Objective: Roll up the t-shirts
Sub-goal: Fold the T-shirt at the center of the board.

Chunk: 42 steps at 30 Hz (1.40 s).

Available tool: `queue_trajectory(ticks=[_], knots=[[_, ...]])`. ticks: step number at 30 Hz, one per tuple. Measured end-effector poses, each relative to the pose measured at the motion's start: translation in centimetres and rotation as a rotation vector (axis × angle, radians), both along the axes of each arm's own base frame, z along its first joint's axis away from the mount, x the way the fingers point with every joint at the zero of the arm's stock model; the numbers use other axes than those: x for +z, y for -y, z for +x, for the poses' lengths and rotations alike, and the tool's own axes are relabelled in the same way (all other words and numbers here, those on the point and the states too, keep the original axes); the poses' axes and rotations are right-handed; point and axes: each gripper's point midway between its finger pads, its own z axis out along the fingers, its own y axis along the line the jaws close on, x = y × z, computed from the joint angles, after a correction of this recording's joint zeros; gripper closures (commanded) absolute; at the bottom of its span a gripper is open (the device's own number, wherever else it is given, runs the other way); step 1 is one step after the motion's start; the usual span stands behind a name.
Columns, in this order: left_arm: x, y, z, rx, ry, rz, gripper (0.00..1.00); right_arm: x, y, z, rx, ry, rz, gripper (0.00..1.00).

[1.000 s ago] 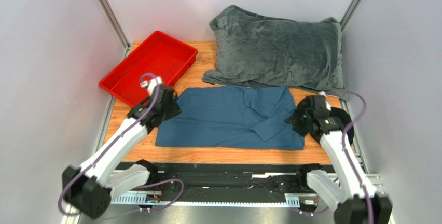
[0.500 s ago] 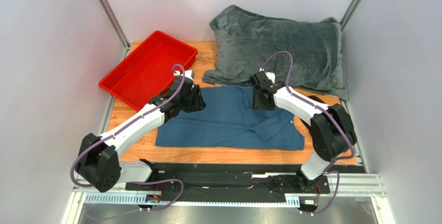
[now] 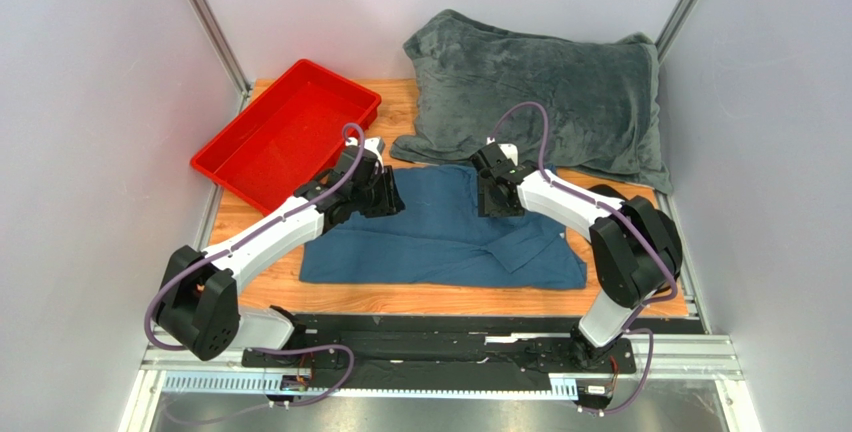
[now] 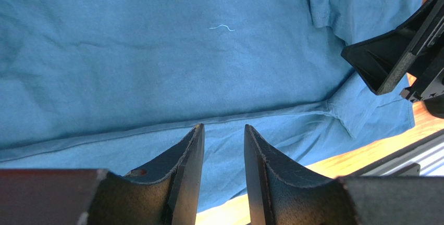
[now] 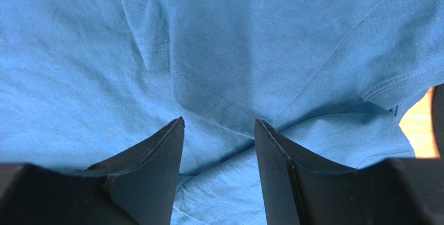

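One dark teal-blue t-shirt [image 3: 440, 237] lies flat on the wooden table, with a sleeve folded in over its right part. My left gripper [image 3: 385, 195] hovers over the shirt's far left area. In the left wrist view its jaws [image 4: 224, 127] are open with only cloth [image 4: 156, 53] below them, near a long hem line. My right gripper [image 3: 495, 197] hangs over the far middle of the shirt. Its jaws [image 5: 219, 121] are open above the folded sleeve layers [image 5: 260, 37], and nothing is gripped. The right gripper's black fingers [image 4: 401, 61] show at the right of the left wrist view.
An empty red tray [image 3: 290, 137] stands at the back left of the table. A large fuzzy grey blanket [image 3: 540, 97] lies bunched at the back right, touching the shirt's far edge. A strip of bare wood [image 3: 400, 297] runs along the near edge before the black rail.
Both arms have swung in from the shirt's left and right sides to its far part. Over the last half second they drew a little closer together.
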Motion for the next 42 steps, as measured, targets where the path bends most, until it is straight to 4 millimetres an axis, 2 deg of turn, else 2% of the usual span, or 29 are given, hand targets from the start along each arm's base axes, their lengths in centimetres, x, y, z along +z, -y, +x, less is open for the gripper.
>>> queue_trajectory(ticks=[2, 4, 5, 6, 9, 12, 15, 20, 24, 27, 33, 36, 37, 39, 42], knots=[[-0.1, 0.1, 0.0, -0.004, -0.004, -0.002, 0.59, -0.1, -0.1, -0.1, 0.004, -0.001, -0.002, 0.46], [-0.2, 0.2, 0.0, -0.008, -0.006, -0.006, 0.59, -0.3, 0.1, -0.1, 0.002, -0.002, -0.015, 0.56], [-0.2, 0.3, 0.0, -0.010, -0.007, -0.008, 0.59, -0.4, 0.2, -0.1, 0.002, -0.002, -0.025, 0.62], [-0.1, 0.3, -0.1, -0.012, -0.008, -0.009, 0.59, -0.7, 0.4, 0.0, 0.002, -0.003, -0.038, 0.79], [-0.1, 0.4, -0.1, -0.014, -0.009, -0.011, 0.59, -1.4, 1.0, 0.1, 0.004, -0.016, -0.079, 0.97], [-0.2, 0.3, -0.1, -0.015, -0.010, -0.011, 0.59, -1.4, 1.3, 0.9, -0.003, -0.017, -0.106, 1.00], [-0.3, 0.3, -0.2, -0.015, -0.013, -0.008, 0.59, -0.1, 1.2, 2.7, -0.015, 0.015, -0.117, 1.00], [-0.4, 0.3, -0.2, -0.019, -0.012, -0.005, 0.59, 3.8, 1.3, 7.9, -0.060, 0.121, -0.115, 1.00], [-0.4, 0.2, -0.3, -0.027, -0.013, 0.000, 0.59, 5.5, 2.1, 11.2, -0.092, 0.167, -0.120, 1.00], [-0.6, 0.0, -0.6, -0.039, -0.018, 0.014, 0.59, 6.3, 2.9, 13.5, -0.110, 0.188, -0.126, 1.00], [-0.2, -0.4, -1.2, -0.062, -0.013, 0.027, 0.59, 6.8, 3.9, 15.9, -0.115, 0.211, -0.154, 1.00], [0.3, -0.4, -1.5, -0.072, -0.003, 0.024, 0.59, 7.4, 3.8, 16.5, -0.104, 0.232, -0.163, 0.90], [0.4, -0.4, -1.6, -0.076, -0.001, 0.022, 0.59, 7.7, 3.7, 16.7, -0.101, 0.240, -0.164, 0.81], [0.5, -0.4, -1.7, -0.088, -0.001, 0.019, 0.59, 8.2, 3.6, 17.3, -0.091, 0.260, -0.168, 0.70], [0.6, -0.1, -2.0, -0.107, -0.007, 0.010, 0.58, 8.5, 3.4, 18.0, -0.080, 0.282, -0.170, 0.62]])
